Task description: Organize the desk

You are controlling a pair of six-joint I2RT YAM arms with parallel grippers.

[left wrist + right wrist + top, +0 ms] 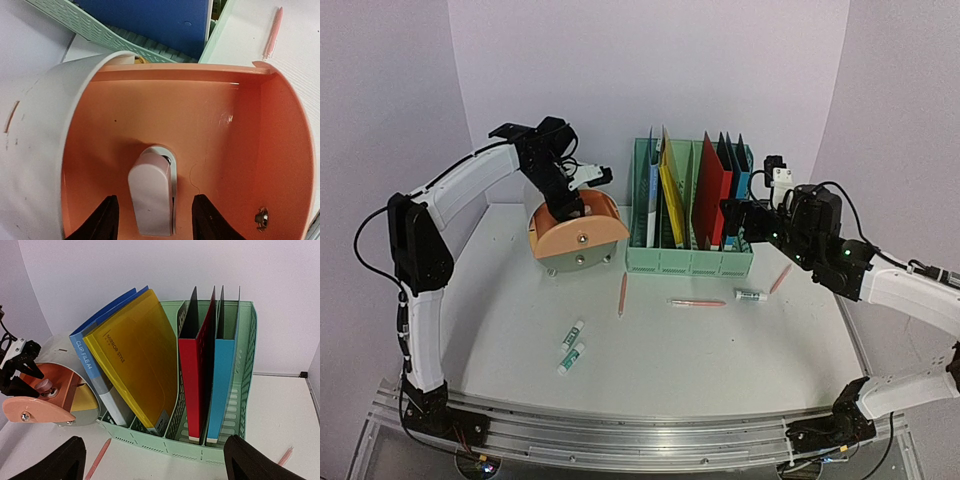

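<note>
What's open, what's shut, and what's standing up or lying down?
Left gripper: open, over the drawer.
Right gripper: open.
Orange drawer: open.
White piece: inside the drawer.
Green rack: upright.
Yellow folder: leaning in the rack.
Red folder: upright in the rack.
Pen: lying flat on the desk.

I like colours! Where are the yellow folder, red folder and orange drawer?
yellow folder [135, 355], right wrist view, front cover.
red folder [192, 385], right wrist view, spine.
orange drawer [200, 135], left wrist view, inner wall.

Bright, even light flooding white counter [720, 350]; faint soft shadows pooling; left fingers [100, 222] blurring close-up; top view bowing at edges.
</note>
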